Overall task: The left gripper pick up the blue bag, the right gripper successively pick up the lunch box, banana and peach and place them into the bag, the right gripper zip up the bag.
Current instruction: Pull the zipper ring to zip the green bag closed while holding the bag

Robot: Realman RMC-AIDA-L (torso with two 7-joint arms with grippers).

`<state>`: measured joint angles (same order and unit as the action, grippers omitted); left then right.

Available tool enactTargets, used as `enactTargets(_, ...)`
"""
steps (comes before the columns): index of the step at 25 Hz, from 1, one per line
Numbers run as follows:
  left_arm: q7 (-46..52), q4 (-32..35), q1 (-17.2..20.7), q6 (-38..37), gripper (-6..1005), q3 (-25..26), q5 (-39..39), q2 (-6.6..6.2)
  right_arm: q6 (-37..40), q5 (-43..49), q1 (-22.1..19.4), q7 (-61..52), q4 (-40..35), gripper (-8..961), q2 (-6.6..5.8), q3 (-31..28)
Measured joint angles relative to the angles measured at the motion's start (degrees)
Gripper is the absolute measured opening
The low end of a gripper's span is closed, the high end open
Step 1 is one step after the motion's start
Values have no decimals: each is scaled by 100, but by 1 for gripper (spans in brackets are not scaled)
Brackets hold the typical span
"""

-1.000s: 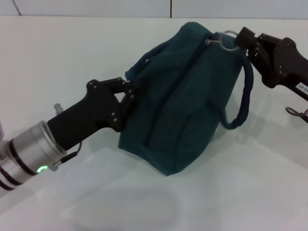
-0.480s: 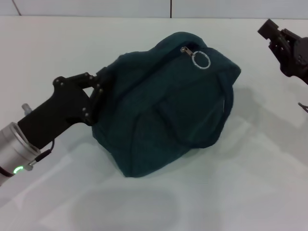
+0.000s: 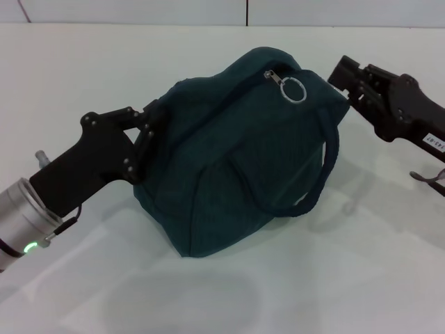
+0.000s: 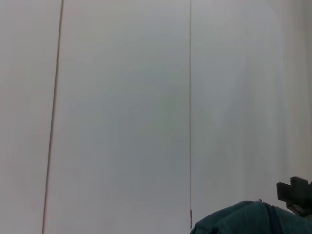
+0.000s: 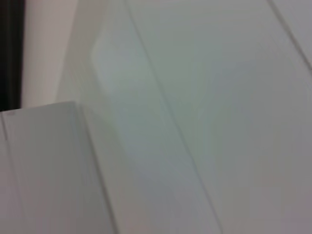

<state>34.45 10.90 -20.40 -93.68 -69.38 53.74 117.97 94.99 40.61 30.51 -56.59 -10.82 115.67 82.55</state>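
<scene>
The blue bag [image 3: 236, 160] sits on the white table [image 3: 361, 278], zipped shut, with its metal ring pull [image 3: 293, 90] lying on top. My left gripper [image 3: 147, 132] is against the bag's left side, shut on its fabric there. My right gripper [image 3: 348, 75] hovers almost shut just right of the bag's upper corner, a short way from the ring pull, holding nothing. One rope handle [image 3: 323, 181] droops down the bag's right side. The left wrist view shows the bag's top [image 4: 243, 219] and the right gripper [image 4: 295, 195] beyond it. Lunch box, banana and peach are out of view.
A thin grey hook-like cable [image 3: 427, 177] hangs below the right arm at the picture's right edge. The wall [image 3: 139, 10] rises behind the table's far edge. The right wrist view shows only pale surfaces.
The right gripper let go of the ring pull, drew back to the right, then returned close to the bag. The bag sank from its raised, stretched pose and the left gripper moved left with it.
</scene>
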Motion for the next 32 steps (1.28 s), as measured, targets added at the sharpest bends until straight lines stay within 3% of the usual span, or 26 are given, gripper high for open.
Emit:
enactTargets(8,-144,-4,9,-124,47,-5,156,16,-155,118,11,-454,-278,206,-19,136)
enactTargets(16,-167,-15,10,-150,47,-5,222,28,-728,781,-21,-1120,-858,600,-45,124)
enactTargets(23,-167,-14,10,-147,47,3,226,62,-803,1002,-22,-1219,-1004,590,-45,163)
enactTargets(32,-167,-5,8,-118,47,30,227,85,-99,1158,-120,-1474,-1061,586,-90,104)
